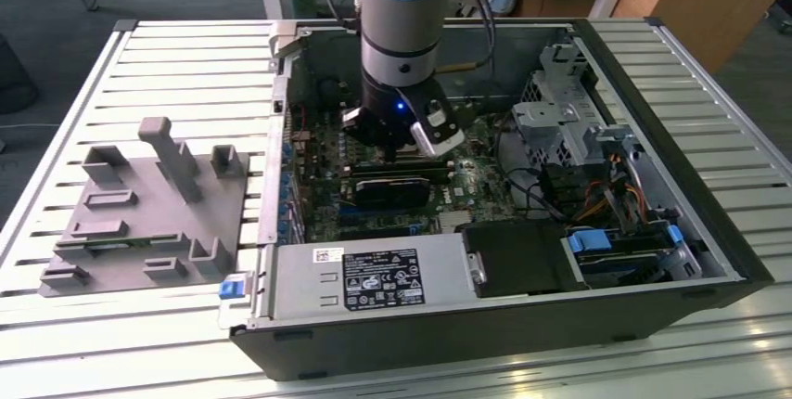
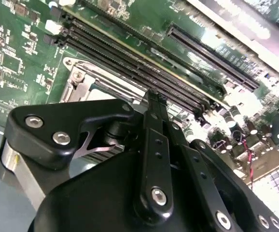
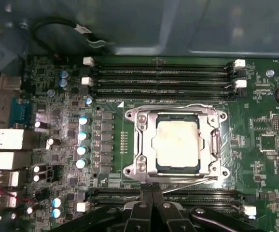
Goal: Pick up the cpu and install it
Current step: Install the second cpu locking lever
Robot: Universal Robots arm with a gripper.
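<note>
Exterior view: a slatted white metal tabletop (image 1: 148, 65) carries an open black computer case (image 1: 693, 260) and, toward the view's left, a grey plastic fixture with upright posts (image 1: 143, 209); wooden desks stand beyond. A white printed label (image 1: 381, 280) sits on the grey power-supply box; its print is unreadable. In the first wrist view the flat square silvery cpu (image 3: 177, 143) lies seated in the metal-framed socket (image 3: 142, 145) on the green motherboard (image 3: 265, 145). The black tool (image 3: 152, 200), fingers pressed together and holding nothing, hangs just beside the socket.
</note>
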